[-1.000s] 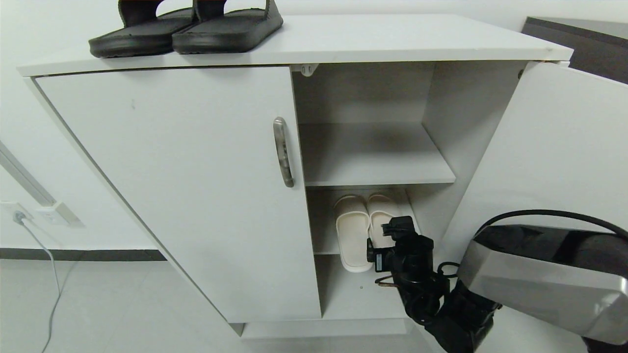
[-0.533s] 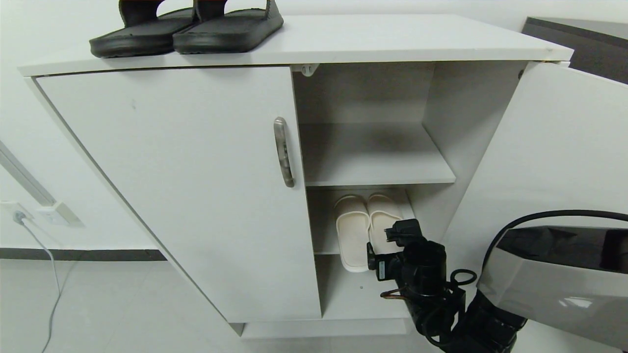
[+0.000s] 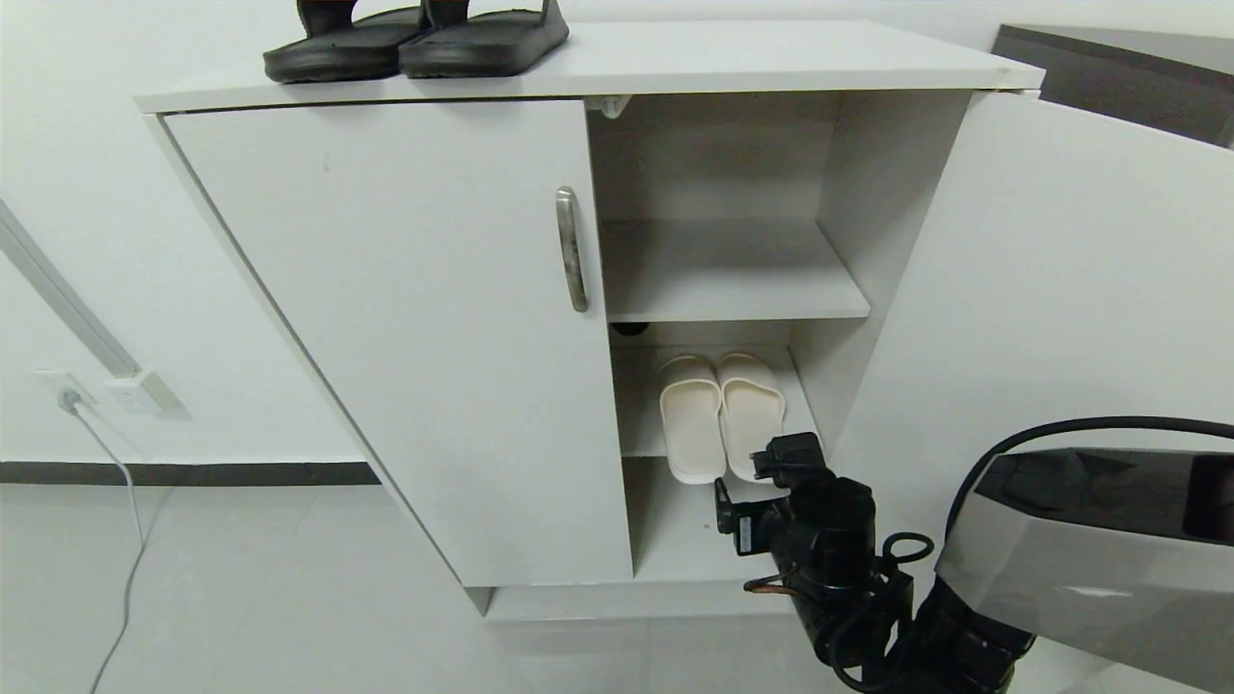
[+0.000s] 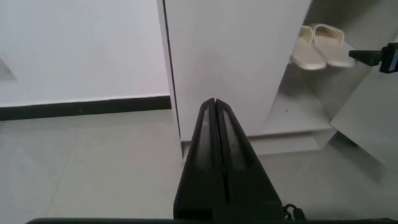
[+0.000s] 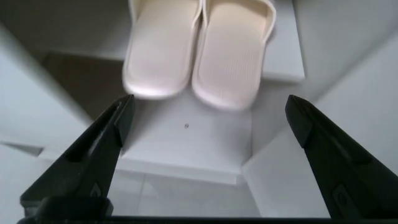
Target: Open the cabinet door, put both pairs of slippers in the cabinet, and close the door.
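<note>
You face a white cabinet (image 3: 771, 58) on a pale tiled floor (image 3: 241, 598) against a white wall (image 3: 96, 193), its left door (image 3: 386, 337) shut and its right door (image 3: 1041, 289) swung wide. The cream slippers (image 3: 721, 414) sit side by side at the middle shelf's (image 3: 636, 424) front edge, their ends overhanging it. The black slippers (image 3: 424, 43) rest toward the cabinet top's left end. Your right claw (image 5: 208, 112) hangs open just below the cream pair, not touching them. Your left claw (image 4: 214, 106), fingers pressed together, hangs over the floor before the shut door.
</note>
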Motion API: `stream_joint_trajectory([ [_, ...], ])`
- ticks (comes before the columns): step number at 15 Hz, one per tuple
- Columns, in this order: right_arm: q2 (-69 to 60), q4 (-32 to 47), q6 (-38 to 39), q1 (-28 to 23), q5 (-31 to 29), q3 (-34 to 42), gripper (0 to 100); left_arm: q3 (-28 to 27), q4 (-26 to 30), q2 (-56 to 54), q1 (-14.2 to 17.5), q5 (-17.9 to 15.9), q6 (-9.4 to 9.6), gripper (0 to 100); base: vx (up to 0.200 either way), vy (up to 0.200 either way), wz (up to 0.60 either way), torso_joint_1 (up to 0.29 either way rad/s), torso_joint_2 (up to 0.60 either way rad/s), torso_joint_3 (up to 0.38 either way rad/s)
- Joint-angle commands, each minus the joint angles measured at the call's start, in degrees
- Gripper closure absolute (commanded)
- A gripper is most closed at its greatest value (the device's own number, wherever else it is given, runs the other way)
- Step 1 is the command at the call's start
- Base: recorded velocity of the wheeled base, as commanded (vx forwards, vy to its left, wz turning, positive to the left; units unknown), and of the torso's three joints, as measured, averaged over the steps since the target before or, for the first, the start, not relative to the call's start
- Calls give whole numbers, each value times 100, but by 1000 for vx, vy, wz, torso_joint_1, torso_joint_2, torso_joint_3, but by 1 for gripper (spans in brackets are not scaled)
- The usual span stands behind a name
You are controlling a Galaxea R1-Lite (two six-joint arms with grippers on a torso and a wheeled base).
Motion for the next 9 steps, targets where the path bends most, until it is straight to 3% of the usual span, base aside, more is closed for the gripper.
stream_joint_trajectory([
  [1,-20,-48,-33,3,-1,3,0,0,-1,-1,1,0,2,100,0,0,0,0,0,0],
  [9,-29,-109,-69,56,-1,178,0,-9,-1,17,1,36,-104,100,0,0,0,0,0,0],
])
